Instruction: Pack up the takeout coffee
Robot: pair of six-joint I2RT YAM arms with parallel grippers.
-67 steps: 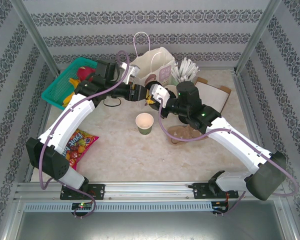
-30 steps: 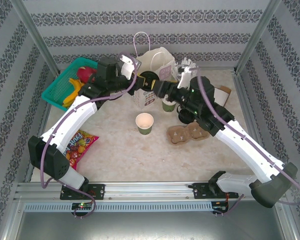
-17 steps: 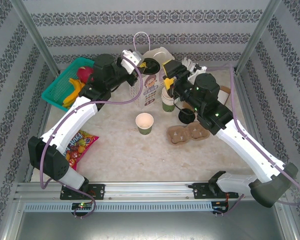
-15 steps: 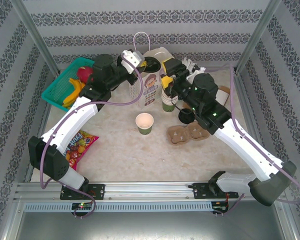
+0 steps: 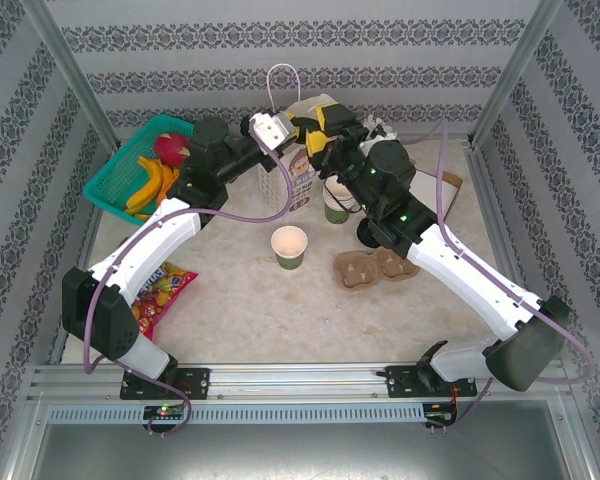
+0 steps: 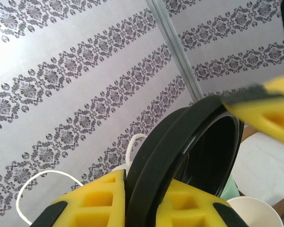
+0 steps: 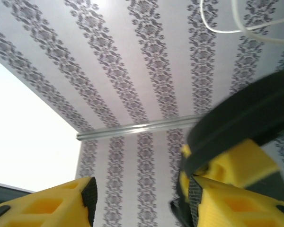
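The takeout coffee's dark green cup [image 5: 289, 246] stands lidless in the middle of the table. A round black lid [image 6: 180, 156] is pinched by its rim in my left gripper [image 6: 142, 189], which is shut on it above the white paper bag [image 5: 302, 178]. From above, the left gripper [image 5: 280, 128] and the right gripper [image 5: 318, 124] meet over the bag's mouth. My right gripper [image 7: 139, 198] is open, with the lid [image 7: 246, 118] just beside its right finger and nothing between its pads.
A stack of lidless cups [image 5: 337, 206] and a second black lid [image 5: 372, 232] sit right of the bag. The brown pulp tray [image 5: 375, 267] lies in front of them. A green basket [image 5: 110, 180] of fruit is at the far left, and a candy bag [image 5: 158, 290] at the near left.
The right gripper has swung up and toward the far side until it reaches the lid held by the left gripper. Its jaws have opened. The left gripper has closed on the lid and risen.
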